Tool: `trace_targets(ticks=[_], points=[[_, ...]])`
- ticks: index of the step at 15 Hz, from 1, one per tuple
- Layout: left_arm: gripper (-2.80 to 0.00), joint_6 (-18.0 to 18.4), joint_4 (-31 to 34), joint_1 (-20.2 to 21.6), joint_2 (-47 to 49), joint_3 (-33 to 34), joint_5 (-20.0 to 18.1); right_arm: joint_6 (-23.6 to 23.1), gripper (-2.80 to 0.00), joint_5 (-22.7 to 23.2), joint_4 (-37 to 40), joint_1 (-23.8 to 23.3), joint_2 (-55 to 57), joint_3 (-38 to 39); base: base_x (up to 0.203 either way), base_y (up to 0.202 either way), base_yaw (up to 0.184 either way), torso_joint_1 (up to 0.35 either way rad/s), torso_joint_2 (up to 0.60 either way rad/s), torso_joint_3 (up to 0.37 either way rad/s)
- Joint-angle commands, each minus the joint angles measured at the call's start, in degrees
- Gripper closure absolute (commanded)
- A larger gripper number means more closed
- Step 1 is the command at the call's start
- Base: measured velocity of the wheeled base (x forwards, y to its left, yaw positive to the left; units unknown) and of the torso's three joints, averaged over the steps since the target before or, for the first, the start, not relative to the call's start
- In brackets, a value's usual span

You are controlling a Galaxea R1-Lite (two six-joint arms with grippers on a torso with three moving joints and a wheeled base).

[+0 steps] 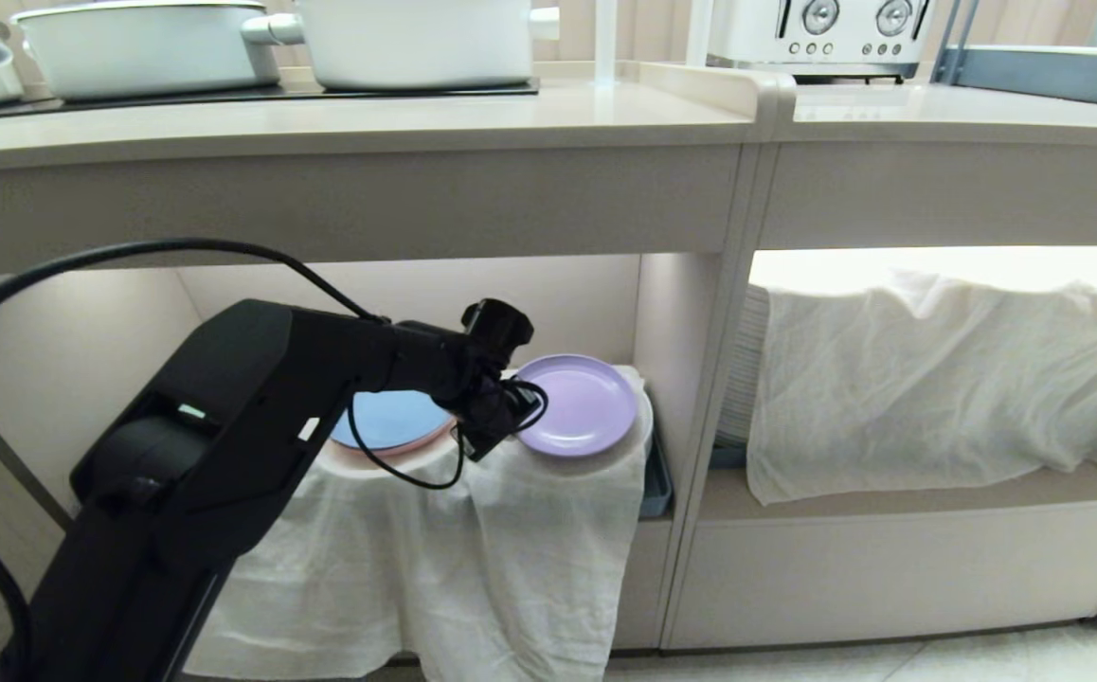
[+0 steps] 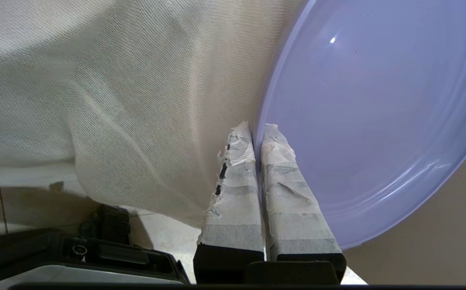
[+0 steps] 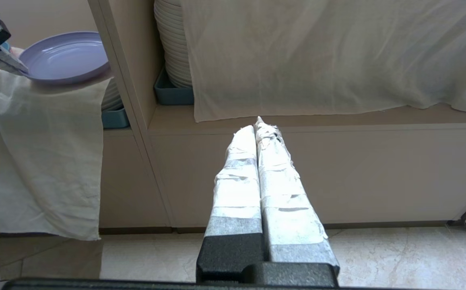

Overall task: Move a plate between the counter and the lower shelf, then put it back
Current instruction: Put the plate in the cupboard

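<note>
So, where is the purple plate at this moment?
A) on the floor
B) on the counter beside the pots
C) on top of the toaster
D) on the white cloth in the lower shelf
D: the purple plate lies on the white cloth inside the lower shelf, with the left pincer shut on its rim.

Bright even room light, shelf compartments lit from inside, right compartment (image 1: 946,270) glaring white on top, frames sharp.

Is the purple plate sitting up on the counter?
No, the plate rests on the white cloth in the lower shelf, below the counter.
</note>
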Motion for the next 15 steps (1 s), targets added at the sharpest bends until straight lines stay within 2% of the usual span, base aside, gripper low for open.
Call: trace_targets(ticks=[1,13,14,15], points=[[0.0,-0.38,0.11,0.04,0.96,-0.31,0.6,0.0,0.0,0.01,0.0,0.0,0.0,0.0,0.0,0.0,0.0,0.0,0.0,0.0],[0.0,-0.3,0.11,-0.15,1.59,-0.55,0.97,0.0,0.0,0.01,0.0,0.0,0.0,0.0,0.0,0.0,0.0,0.0,0.0,0.0],[-2.8,-0.3,0.11,-0.31,1.59,-0.46,0.97,0.0,0.0,0.01,0.0,0.0,0.0,0.0,0.0,0.0,0.0,0.0,0.0,0.0],[-2.8,-0.3,0.11,-0.35,1.59,-0.46,0.99,0.0,0.0,0.01,0.0,0.0,0.0,0.0,0.0,0.0,0.0,0.0,0.0,0.0]])
